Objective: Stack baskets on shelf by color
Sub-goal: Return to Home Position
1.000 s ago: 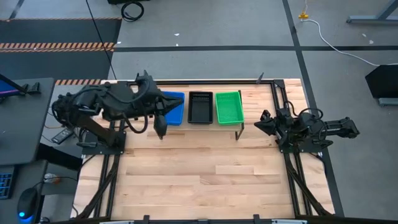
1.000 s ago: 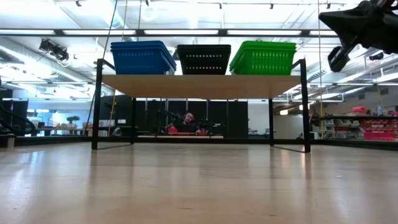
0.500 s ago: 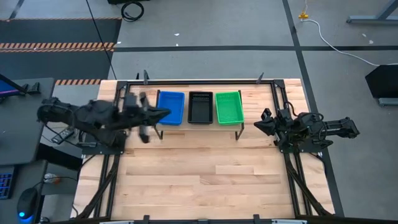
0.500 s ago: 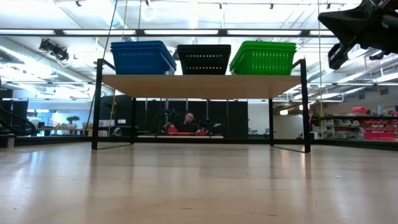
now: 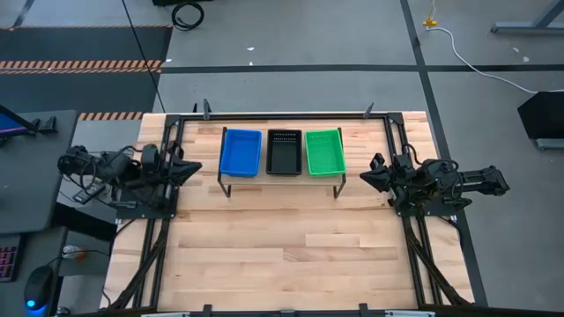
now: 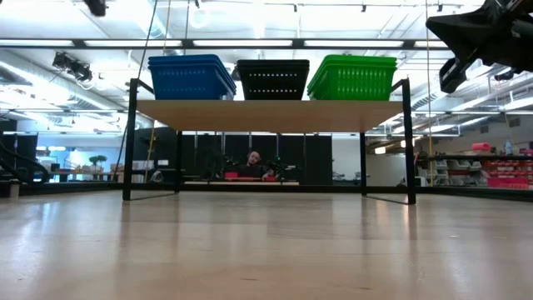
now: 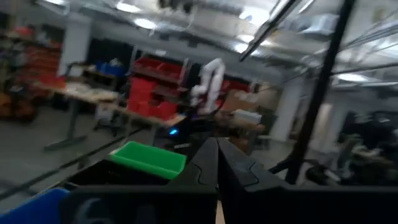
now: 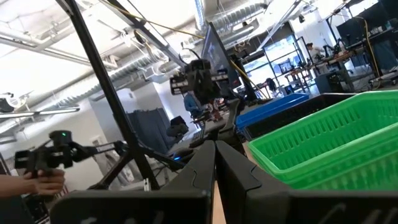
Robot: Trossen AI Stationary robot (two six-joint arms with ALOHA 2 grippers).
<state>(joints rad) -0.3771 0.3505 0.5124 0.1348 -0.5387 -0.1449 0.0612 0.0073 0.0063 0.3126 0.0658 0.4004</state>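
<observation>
Worktop (image 5: 282,255): pale wooden planks, smooth, set in a black metal frame.
Shelf (image 6: 266,115): a light wooden plank on thin black wire legs, standing along the middle of the worktop's far edge.
Blue baskets (image 5: 241,151): rectangular plastic with perforated mesh walls, at the shelf's left end.
Black baskets (image 5: 284,151): same shape and mesh, in the middle of the shelf, just beside the blue ones.
Green baskets (image 5: 323,151): same make, at the shelf's right end, just beside the black ones.
High view only: each colour reads as a single rectangle seen from above, with the long sides running front to back.
Low view only: the layered rims show that each colour is a nested stack. A person (image 6: 254,160) sits in the room behind, seen under the plank.
Left gripper (image 5: 196,165): at the worktop's left edge, well apart from the shelf, on a folded arm. In the left wrist view its dark fingers (image 7: 242,171) meet along one line with nothing between them.
Right gripper (image 5: 366,179): at the worktop's right edge, near the shelf's right end. In the right wrist view its fingers (image 8: 239,171) are pressed together and empty, with the green mesh wall close ahead.
Right arm (image 6: 483,33): shows dark at the low view's upper right corner.
</observation>
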